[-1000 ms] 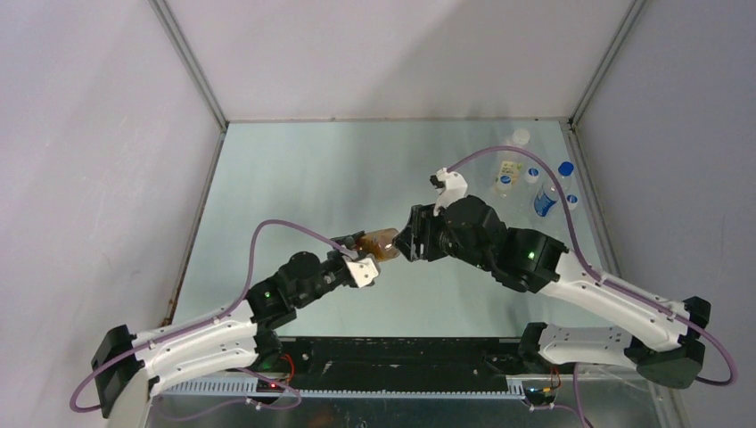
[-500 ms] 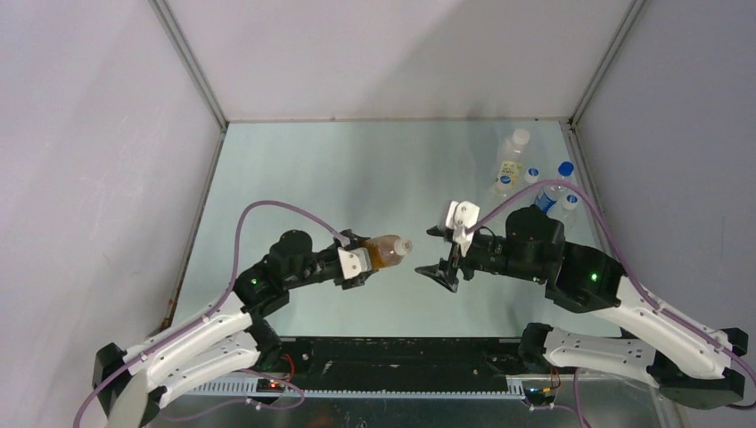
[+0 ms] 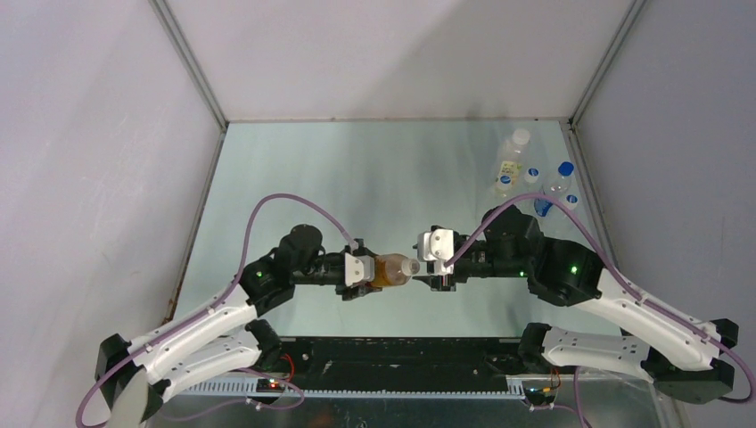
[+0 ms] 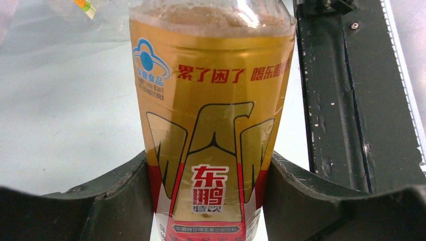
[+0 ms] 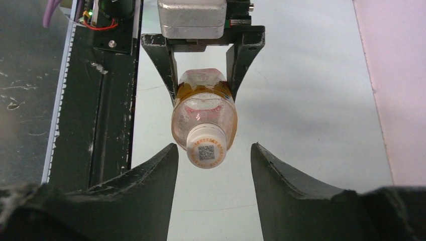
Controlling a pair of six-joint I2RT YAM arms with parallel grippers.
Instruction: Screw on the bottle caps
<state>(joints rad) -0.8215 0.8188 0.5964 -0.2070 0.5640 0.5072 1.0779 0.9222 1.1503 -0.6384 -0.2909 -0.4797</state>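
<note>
My left gripper [image 4: 208,201] is shut on the empty clear bottle [image 4: 211,125] with the amber label and holds it level above the table, neck to the right [image 3: 388,269]. A white cap [image 5: 206,150] with a printed code sits on its neck. My right gripper [image 5: 213,146] is open and faces the cap end-on. Its fingertips [image 5: 168,155] stand either side of the cap without touching it. In the top view the right gripper [image 3: 428,267] is just right of the cap [image 3: 411,266].
Several bottles stand at the back right: a clear yellow-labelled one [image 3: 510,160], a blue-labelled one [image 3: 542,206], and clear ones with blue caps [image 3: 565,168]. A black rail [image 3: 401,357] runs along the near edge below the held bottle.
My right gripper stayed open, turned and came in to face the cap. My left gripper levelled the bottle and moved it slightly right.
</note>
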